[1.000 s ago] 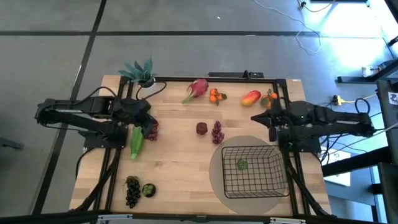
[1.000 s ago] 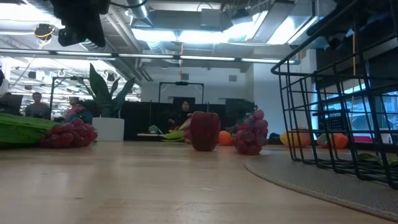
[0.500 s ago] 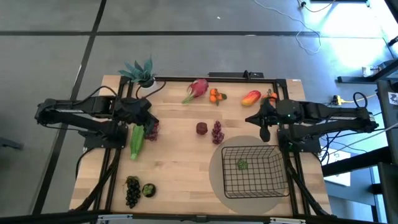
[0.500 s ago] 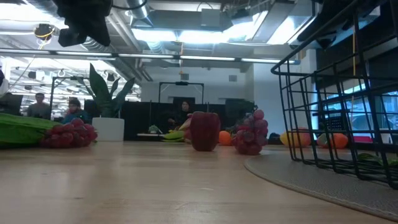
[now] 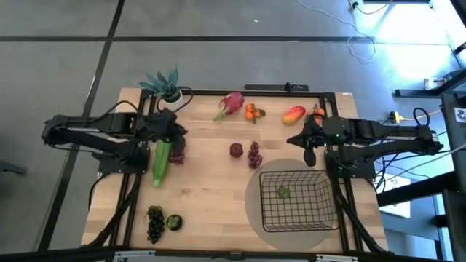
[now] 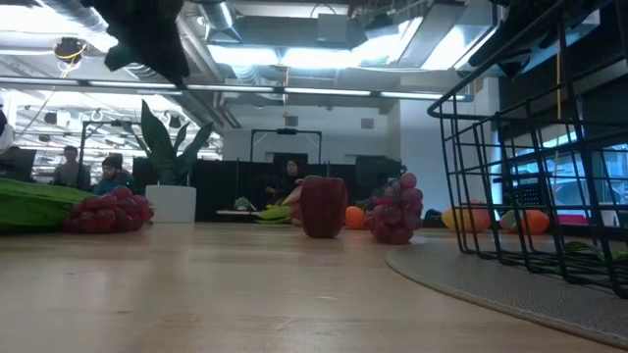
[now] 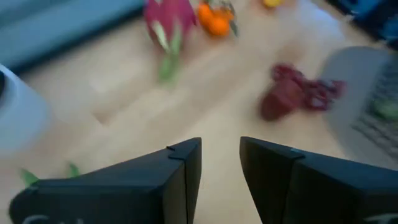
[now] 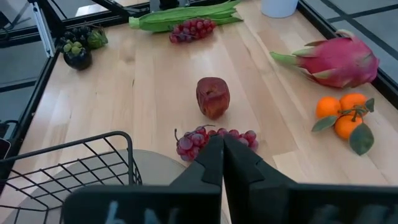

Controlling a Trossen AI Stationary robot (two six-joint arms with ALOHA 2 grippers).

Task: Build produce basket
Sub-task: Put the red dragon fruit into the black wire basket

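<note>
Your left wrist view is blurred; left fingers stand narrowly apart, empty, dragon fruit well ahead. Right fingers closed, grapes just beyond.

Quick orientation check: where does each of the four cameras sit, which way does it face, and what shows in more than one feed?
High view: above the table, looking straight down; both arms, left gripper, right gripper, basket.
Low view: at table-top height, looking level across; an arm hangs at upper left.
Left wrist view: looks past its parted fingers across the table.
Right wrist view: looks past its shut fingers.
Shared: the dragon fruit and tangerines also show in the high and left wrist views.
</note>
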